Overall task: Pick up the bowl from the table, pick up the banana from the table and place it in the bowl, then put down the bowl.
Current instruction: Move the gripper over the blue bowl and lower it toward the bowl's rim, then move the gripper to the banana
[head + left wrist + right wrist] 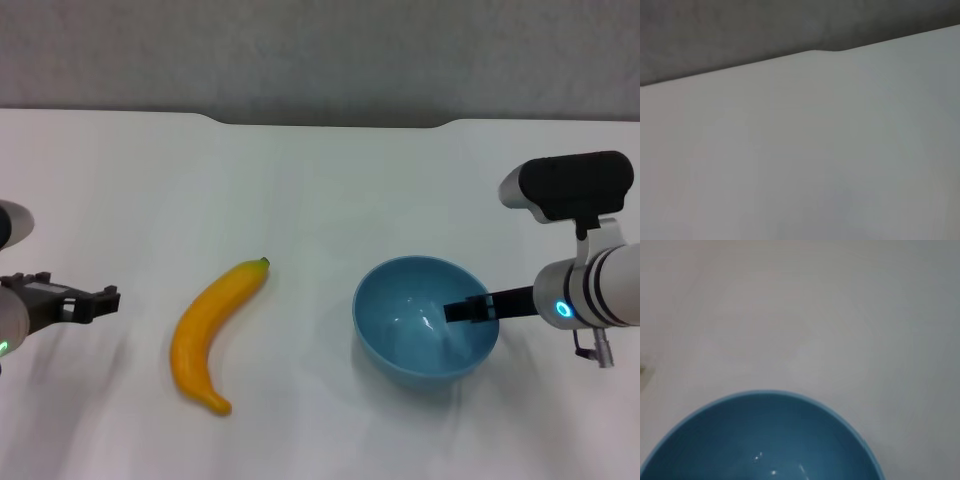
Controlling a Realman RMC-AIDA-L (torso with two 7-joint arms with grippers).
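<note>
Worktop (320, 180): plain white surface with a shallow notch in its far edge; the notch also shows in the left wrist view (825, 50).

Bowl (425, 320): light blue, glossy, upright on the worktop toward the near right, well in from the right edge. Its inside holds nothing but the tip of the right tool. The right wrist view shows the far part of its rim and inner wall (760, 440), with bare worktop beyond.

Banana (212, 333): yellow-orange, lying flat on the worktop left of the middle and toward the near edge. Its green stem tip points toward the far edge and slightly toward the bowl; the other end lies nearest the near edge. Banana and bowl are apart — bare worktop lies between them.

Right tool (470, 310): reaches in from the right edge, its dark tip over the bowl's right rim and into the opening. Only one dark bar shows, so whether it is open, closed or gripping the rim — cannot tell.

Left tool (95, 300): low over the worktop by the left edge, pointing toward the banana and well apart from it. It holds nothing; whether the fingers are spread or together cannot be told.
</note>
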